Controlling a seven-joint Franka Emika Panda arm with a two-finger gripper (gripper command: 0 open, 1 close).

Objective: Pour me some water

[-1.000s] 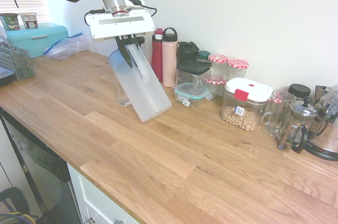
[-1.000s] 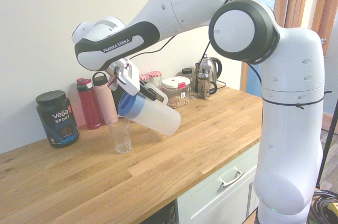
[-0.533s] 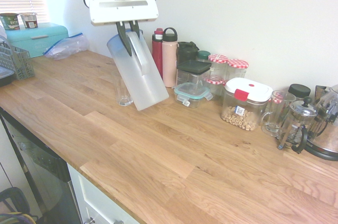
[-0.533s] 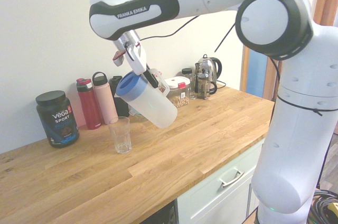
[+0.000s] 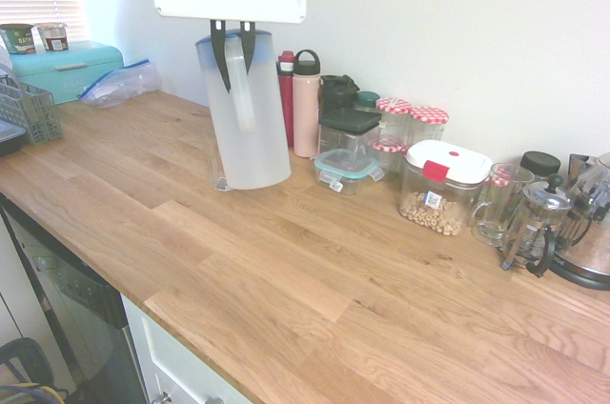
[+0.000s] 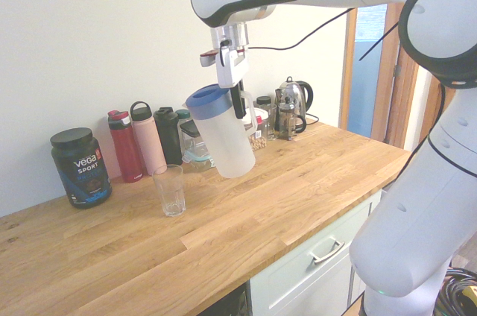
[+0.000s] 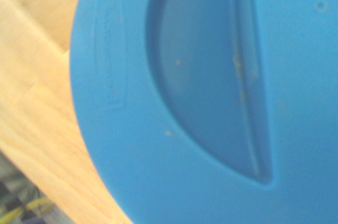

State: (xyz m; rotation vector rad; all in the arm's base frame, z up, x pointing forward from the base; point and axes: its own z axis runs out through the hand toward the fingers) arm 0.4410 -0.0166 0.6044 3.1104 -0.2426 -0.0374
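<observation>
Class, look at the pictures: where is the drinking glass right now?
In the second exterior view the glass stands upright on the wooden counter, in front of the pink bottle, below and left of the held jug.

Tall frosted-white plastic jug (image 5: 243, 113) with blue lid (image 6: 209, 101) and side handle (image 5: 240, 94), suspended in the air above the wooden counter (image 5: 315, 271), nearly upright with a slight tilt. Lid closed, filling most of the wrist view (image 7: 211, 97), with a recessed half-round panel. Water not distinguishable through the frosted wall. Clear empty-looking drinking glass (image 6: 171, 190) standing upright on the counter, just beside and below the jug's base.
</observation>
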